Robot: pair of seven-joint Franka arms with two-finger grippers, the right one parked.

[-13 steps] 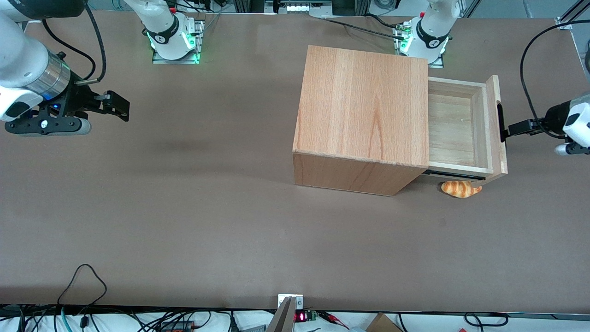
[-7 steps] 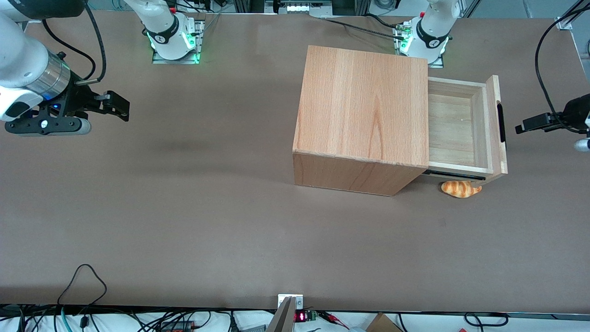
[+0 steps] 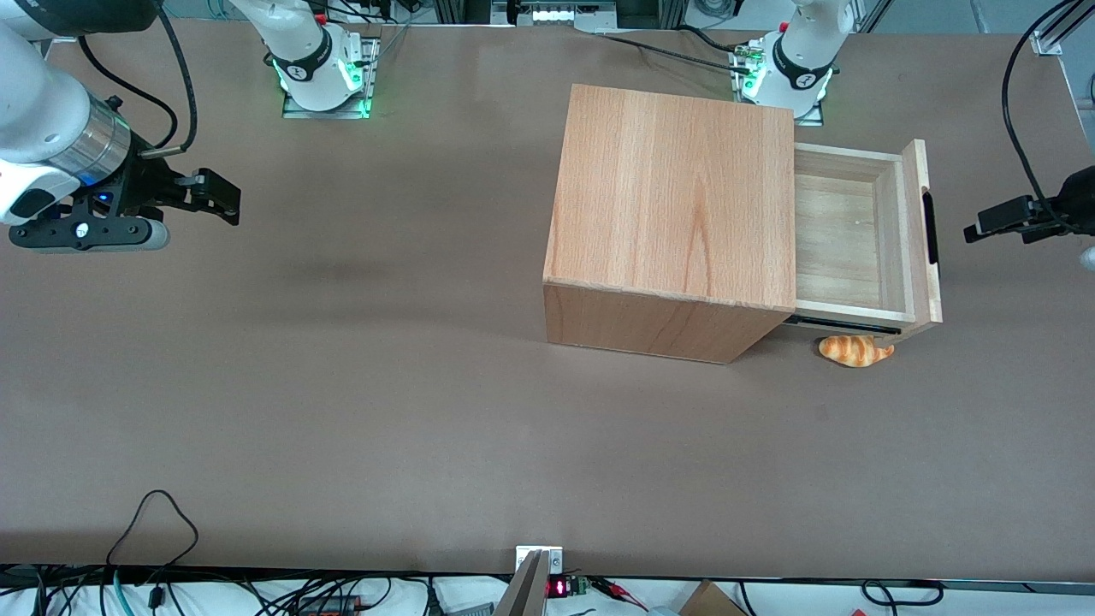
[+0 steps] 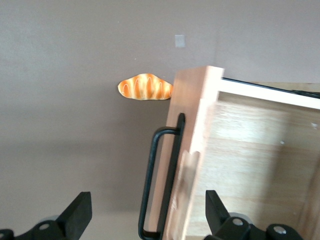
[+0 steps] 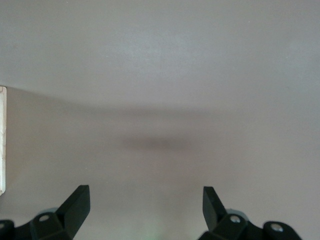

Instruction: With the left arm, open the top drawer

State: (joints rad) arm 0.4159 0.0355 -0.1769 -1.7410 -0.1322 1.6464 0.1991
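One top drawer (image 3: 847, 239) stands pulled out; my gripper (image 3: 975, 231), fingers spread wide and holding nothing, hangs near its handle (image 4: 159, 185). Next: retreat.

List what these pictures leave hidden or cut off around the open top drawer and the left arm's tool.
- Top drawer: its inner end is hidden under the cabinet top, front view.
- Lower drawers, if any: hidden beneath the open drawer.
- Croissant: at most its tip covered by the drawer front, left wrist view.
- Left arm: cut off by the front view's edge; only its open tool shows, apart from the handle.
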